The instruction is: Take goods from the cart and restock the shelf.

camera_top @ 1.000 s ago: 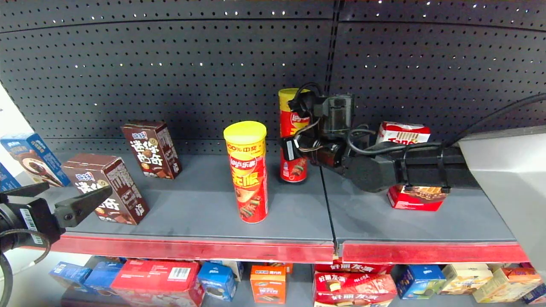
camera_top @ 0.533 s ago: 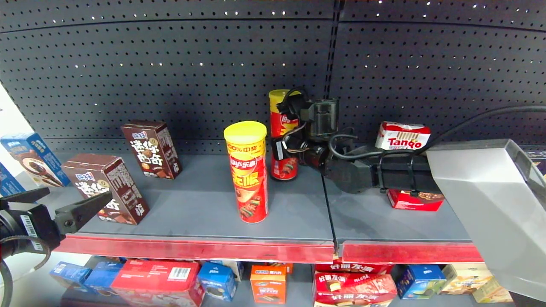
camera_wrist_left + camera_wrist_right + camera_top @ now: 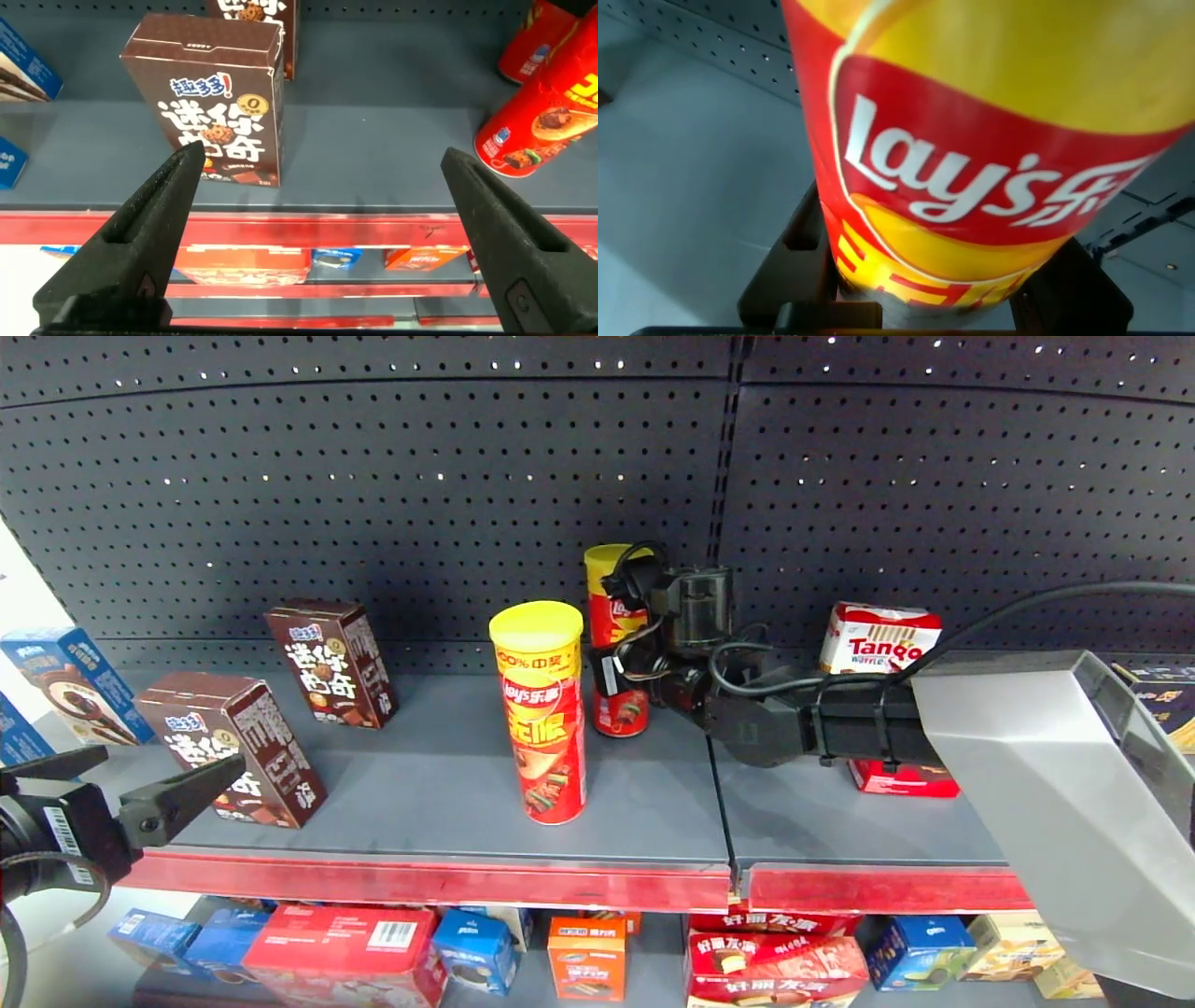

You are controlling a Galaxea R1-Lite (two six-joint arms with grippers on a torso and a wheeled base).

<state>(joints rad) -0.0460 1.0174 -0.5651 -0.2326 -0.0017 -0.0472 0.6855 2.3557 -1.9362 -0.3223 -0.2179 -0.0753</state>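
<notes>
- Right gripper [image 3: 627, 665]: jaws clamped on the rear chip can [image 3: 620, 712], gripping it about mid-height.
- Rear chip can: upright, behind the front chip can [image 3: 541, 709] and a little to its right, near the pegboard [image 3: 373, 504]. Its base is at or just over the shelf [image 3: 448, 775]; contact cannot be told.
- Left gripper [image 3: 318, 233]: fingers wide apart and holding nothing, well left of the front chip can, off the shelf's red rail [image 3: 420, 880].
- Brown boxes [image 3: 238, 747], [image 3: 331, 658]: left of the front chip can.
- Wafer box [image 3: 882, 635]: well right of the front chip can, stacked on a red box [image 3: 901, 777].
- Progress (judged): this placement is nearly done, with release and withdrawal left. Much of the shelf is still bare, so more trips are likely.
- Labels: the cans have red-and-yellow wraps with a white script logo. The brown boxes carry white characters, and the wafer box has red lettering on white.
</notes>
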